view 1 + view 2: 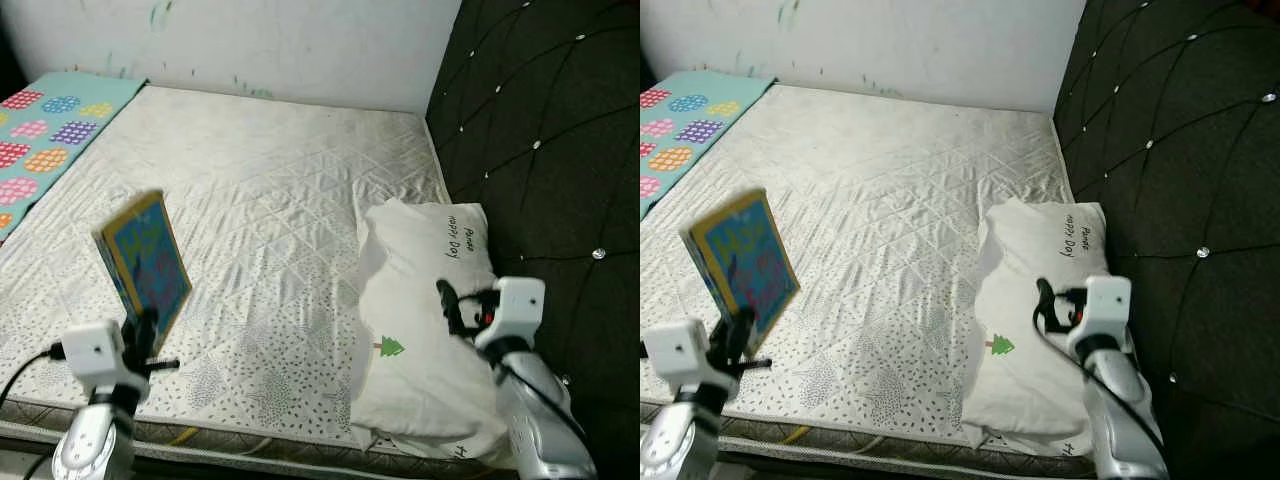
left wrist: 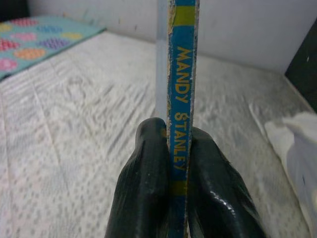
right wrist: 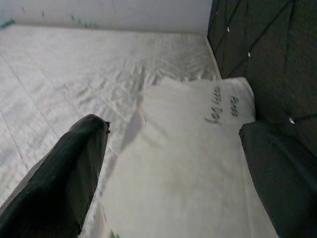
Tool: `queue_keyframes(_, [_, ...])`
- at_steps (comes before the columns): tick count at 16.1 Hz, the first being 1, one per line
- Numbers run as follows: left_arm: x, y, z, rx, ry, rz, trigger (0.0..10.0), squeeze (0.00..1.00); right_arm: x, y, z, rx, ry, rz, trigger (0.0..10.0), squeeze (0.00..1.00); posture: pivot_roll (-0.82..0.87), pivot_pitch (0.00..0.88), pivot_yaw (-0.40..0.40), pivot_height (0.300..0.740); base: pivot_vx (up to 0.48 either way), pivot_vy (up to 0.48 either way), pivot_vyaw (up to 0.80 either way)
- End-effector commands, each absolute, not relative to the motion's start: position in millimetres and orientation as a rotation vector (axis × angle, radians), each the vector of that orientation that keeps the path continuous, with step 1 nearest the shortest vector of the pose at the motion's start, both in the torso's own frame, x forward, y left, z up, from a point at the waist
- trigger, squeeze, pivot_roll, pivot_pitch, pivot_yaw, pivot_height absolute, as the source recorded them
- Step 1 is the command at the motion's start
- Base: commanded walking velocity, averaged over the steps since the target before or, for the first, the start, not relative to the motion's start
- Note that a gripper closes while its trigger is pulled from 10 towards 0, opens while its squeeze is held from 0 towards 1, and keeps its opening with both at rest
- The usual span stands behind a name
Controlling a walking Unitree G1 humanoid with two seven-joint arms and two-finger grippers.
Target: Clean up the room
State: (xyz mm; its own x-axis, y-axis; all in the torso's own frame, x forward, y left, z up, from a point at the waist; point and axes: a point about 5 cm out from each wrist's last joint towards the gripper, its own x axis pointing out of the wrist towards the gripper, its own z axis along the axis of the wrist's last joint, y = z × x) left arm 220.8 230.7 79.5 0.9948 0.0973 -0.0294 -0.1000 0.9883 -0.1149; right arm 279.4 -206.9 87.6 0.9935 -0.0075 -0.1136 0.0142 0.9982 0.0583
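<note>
Left gripper [image 2: 177, 163] clamps a thin blue-and-yellow picture book [image 1: 147, 262] upright; right gripper [image 3: 173, 168] gapes wide — white printed pillow [image 3: 188, 163] beneath.

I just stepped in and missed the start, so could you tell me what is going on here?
The robot stands at the edge of a bed while tidying the room. Its left gripper has its fingers shut on the spine of a blue and yellow book, holding it upright above the mattress. The right gripper hovers open over the white pillow, which lies beside the dark padded headboard. A patterned blanket lies at the far left.
</note>
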Motion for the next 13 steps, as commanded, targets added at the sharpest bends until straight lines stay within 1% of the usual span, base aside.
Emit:
queue_keyframes(1, [226.9,234.4,93.6,-0.105,-0.046,0.108,10.0,0.0,282.4,-209.8,91.1,0.072,0.106,-0.029,10.0,0.0,-0.07,0.0,-0.041,0.74,0.0,0.0,0.0])
queue_keyframes(4, [228.8,235.6,91.4,-0.114,-0.039,0.112,10.0,0.0,284.1,-212.4,90.4,0.061,0.102,-0.04,10.0,0.0,-0.07,0.0,-0.034,0.74,0.0,0.0,0.0])
queue_keyframes(7, [222.5,241.3,80.0,-0.121,-0.003,0.138,10.0,0.0,280.0,-223.6,88.1,0.037,0.115,-0.067,10.0,0.0,-0.07,0.0,-0.037,0.74,0.0,0.0,0.0])
queue_keyframes(8, [225.9,240.1,80.8,-0.122,-0.005,0.128,10.0,0.0,277.3,-228.9,86.9,0.027,0.119,-0.08,10.0,0.0,-0.08,0.0,-0.028,0.74,0.0,0.0,0.0])
queue_keyframes(11, [239.2,235.9,84.2,-0.11,-0.018,0.093,10.0,0.0,275.8,-233.7,88.0,0.019,0.111,-0.116,10.0,0.0,-0.1,0.0,-0.016,0.74,0.0,0.0,0.0])
queue_keyframes(13, [245.2,236.6,86.8,-0.112,-0.03,0.089,10.0,0.0,276.5,-231.8,89.4,0.02,0.107,-0.117,10.0,0.0,-0.11,0.0,-0.017,0.74,0.0,0.0,-0.8])
